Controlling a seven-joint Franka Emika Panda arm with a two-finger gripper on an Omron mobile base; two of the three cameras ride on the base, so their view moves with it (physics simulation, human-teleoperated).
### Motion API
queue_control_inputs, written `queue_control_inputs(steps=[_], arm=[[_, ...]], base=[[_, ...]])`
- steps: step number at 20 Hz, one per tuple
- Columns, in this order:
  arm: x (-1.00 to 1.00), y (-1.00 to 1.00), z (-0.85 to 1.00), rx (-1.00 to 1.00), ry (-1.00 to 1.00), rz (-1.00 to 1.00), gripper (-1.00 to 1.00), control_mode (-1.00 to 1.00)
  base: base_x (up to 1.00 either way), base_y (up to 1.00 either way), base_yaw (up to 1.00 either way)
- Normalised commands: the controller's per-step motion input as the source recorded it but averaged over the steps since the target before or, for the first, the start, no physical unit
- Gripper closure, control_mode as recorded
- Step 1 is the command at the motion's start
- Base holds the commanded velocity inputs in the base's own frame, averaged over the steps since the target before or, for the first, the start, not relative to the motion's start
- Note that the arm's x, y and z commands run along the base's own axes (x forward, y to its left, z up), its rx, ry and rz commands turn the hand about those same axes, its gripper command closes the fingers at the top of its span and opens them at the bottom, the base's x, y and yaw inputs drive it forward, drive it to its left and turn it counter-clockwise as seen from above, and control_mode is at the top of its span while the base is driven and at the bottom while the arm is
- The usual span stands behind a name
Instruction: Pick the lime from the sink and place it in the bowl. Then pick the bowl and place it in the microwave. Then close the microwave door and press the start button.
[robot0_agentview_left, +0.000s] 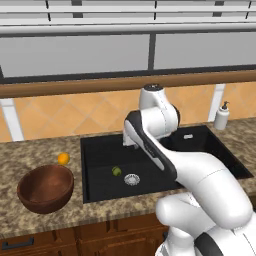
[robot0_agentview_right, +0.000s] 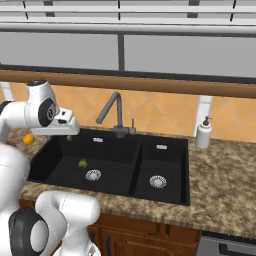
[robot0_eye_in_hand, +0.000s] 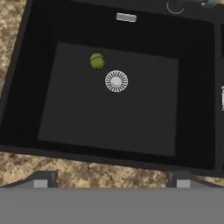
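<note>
- Left base view: the lime lies on the floor of the sink's left basin, just left of the round steel drain and apart from it.
- The bowl stands upright on the granite counter to the left of the sink, well apart from the lime. A small orange fruit sits on the counter just behind the bowl's far rim.
- The arm reaches over the sink's middle, hiding the faucet and its own hand. A white soap bottle stands at the back of the counter, right of the sink.
- Right base view: the lime rests in the left basin, near the drain on its far left side. The grey faucet rises behind the divider between the two basins; the right basin has its own drain.
- The hand hangs above the left basin, with the orange fruit off to its left on the counter. The soap bottle stands to the right of the sink.
- Hand view: the camera looks straight down into the left basin. The lime lies up and left of the drain, close but not touching.
- The gripper is released: its two tips stand wide apart at the bottom edge, over the counter strip in front of the sink, grasping nothing and well clear of the lime.
</note>
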Motion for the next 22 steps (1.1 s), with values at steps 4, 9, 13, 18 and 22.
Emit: queue_control_inputs(steps=[4, 9, 13, 18, 22], arm=[[0.3, 0.0, -0.64, 0.0, 0.0, 0.0, -1.0, -1.0], [0.36, 0.13, -0.69, 0.0, 0.0, -0.01, -1.0, -1.0], [0.15, 0.06, -0.93, 0.0, 0.0, 0.0, -1.0, -1.0], [0.07, 0.08, -0.69, 0.0, 0.08, 0.0, -1.0, -1.0], [0.05, 0.02, -0.41, 0.0, 0.04, 0.0, -1.0, -1.0]], base=[[0.0, 0.0, 0.0], [0.0, 0.0, 0.0], [0.0, 0.0, 0.0], [0.0, 0.0, 0.0], [0.0, 0.0, 0.0]])
